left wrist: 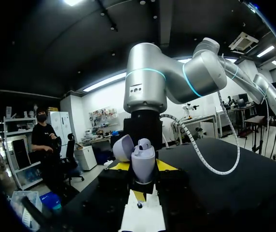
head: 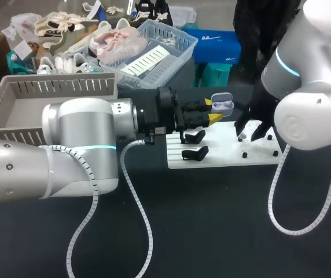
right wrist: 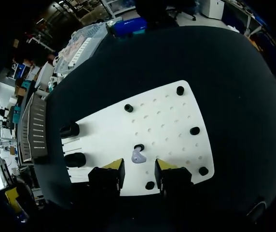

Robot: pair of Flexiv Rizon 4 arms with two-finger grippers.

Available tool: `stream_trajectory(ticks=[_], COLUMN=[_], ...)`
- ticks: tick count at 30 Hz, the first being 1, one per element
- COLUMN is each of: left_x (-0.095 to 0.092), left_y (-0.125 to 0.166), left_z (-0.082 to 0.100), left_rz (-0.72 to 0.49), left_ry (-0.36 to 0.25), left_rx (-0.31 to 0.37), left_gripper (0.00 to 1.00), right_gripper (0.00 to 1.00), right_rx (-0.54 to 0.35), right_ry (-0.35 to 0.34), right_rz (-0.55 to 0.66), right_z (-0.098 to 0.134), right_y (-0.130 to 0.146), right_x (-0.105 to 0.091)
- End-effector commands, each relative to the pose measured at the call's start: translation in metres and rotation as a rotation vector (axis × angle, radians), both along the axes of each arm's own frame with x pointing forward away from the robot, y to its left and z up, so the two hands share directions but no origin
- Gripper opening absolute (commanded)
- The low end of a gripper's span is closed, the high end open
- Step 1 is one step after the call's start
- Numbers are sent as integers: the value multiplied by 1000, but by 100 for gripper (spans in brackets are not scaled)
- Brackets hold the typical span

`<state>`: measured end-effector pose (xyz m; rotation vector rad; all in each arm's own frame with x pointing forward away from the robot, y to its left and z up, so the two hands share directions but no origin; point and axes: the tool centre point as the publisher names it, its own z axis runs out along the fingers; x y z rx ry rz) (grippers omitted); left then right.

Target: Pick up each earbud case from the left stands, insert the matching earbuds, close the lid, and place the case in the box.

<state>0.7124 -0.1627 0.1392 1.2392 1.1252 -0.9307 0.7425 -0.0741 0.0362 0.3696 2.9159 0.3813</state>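
Left gripper (head: 212,110) clamped on the lavender earbud case (left wrist: 143,164), case held above the white board (head: 223,155), long axis along the fingers, open mouth facing up, lid (left wrist: 123,147) tipped back, seated earbud (left wrist: 144,143) in the mouth, right gripper (right wrist: 139,167) part open, loose earbud (right wrist: 138,155) flat on the board between its tips

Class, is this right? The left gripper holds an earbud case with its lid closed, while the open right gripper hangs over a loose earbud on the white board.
No: the lid is open, as the left wrist view shows. The left gripper does hold the earbud case, and the open right gripper hangs over the loose earbud on the white board.
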Motion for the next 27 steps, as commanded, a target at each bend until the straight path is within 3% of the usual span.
stream_trajectory(ticks=[1, 14, 27], left_x=[0, 0, 0], left_y=[-1, -1, -1], left_z=[-1, -1, -1], left_rz=[3, 3, 3], left_ry=[-2, -2, -2], left_rx=[-2, -2, -2], left_gripper=[0, 0, 0], right_gripper=[37, 36, 24], right_rx=[1, 12, 21], right_ry=[8, 23, 34], right_rz=[0, 0, 1], right_z=[-3, -8, -14], right_y=[2, 5, 6], right_x=[1, 3, 8])
